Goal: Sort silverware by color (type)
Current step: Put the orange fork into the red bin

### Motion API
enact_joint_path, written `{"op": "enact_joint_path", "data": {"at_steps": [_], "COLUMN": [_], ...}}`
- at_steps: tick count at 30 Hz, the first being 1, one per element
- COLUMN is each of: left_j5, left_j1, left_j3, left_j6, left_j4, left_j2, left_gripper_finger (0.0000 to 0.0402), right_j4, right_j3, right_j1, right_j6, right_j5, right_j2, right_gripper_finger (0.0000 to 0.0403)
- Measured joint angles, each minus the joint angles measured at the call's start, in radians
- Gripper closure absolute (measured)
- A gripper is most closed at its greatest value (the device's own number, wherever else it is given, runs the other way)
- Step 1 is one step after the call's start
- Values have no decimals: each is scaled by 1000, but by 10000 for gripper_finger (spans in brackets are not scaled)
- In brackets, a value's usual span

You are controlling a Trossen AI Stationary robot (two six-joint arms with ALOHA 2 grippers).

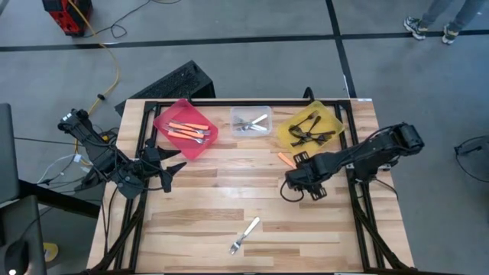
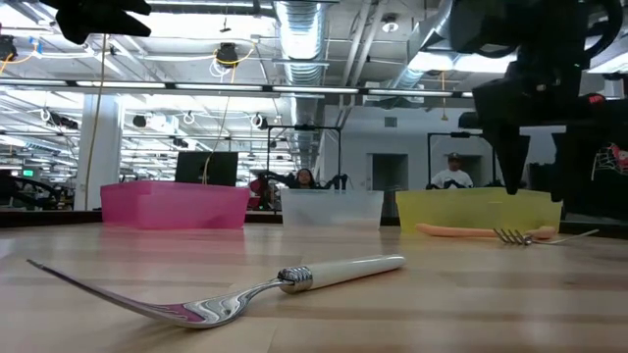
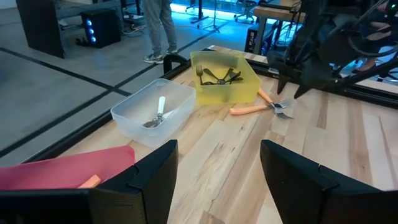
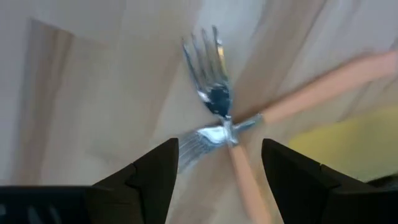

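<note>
The left gripper (image 1: 170, 169) waits by the table's left edge, fingers apart. A white-handled fork (image 1: 244, 234) lies near the front edge. Toward the right edge, the right gripper (image 1: 303, 185) hovers, fingers spread, over two crossed orange-handled forks (image 3: 261, 106) beside the yellow bin (image 1: 337, 120) — best to pinch one handle, clear of the crossing.

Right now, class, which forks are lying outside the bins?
Two orange-handled forks lie crossed on the table beside the yellow bin, under the open right claw. A white-handled fork lies alone near the front edge.

Table centre (image 1: 229, 191) open; bins (image 1: 250, 122) seemingly line far edge.
</note>
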Motion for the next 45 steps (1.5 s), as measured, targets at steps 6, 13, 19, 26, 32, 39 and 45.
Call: {"op": "enact_joint_path", "data": {"at_steps": [6, 13, 19, 26, 32, 39, 45], "left_j5": [1, 1, 1, 1, 1, 1, 1], "left_j1": [0, 0, 0, 0, 0, 0, 0], "left_j3": [0, 0, 0, 0, 0, 0, 0], "left_j6": [-5, -9, -10, -11, -12, -12, -12], "left_j4": [-19, -19, -20, -20, -19, -18, -18], "left_j2": [0, 0, 0, 0, 0, 0, 0], "left_gripper_finger": [189, 189, 189, 189, 189, 189, 189], "right_j4": [-3, 39, 94, 178, 217, 247, 289], "right_j3": [0, -1, 0, 0, 0, 0, 0], "right_j1": [-16, 11, 36, 44, 43, 35, 24], "right_j6": [-28, -52, -54, 13, 49, 75, 139], "right_j5": [24, 18, 14, -15, -40, -39, -39], "right_j2": [8, 107, 182, 193, 185, 185, 185], "right_gripper_finger": [149, 149, 149, 149, 149, 149, 165]}}
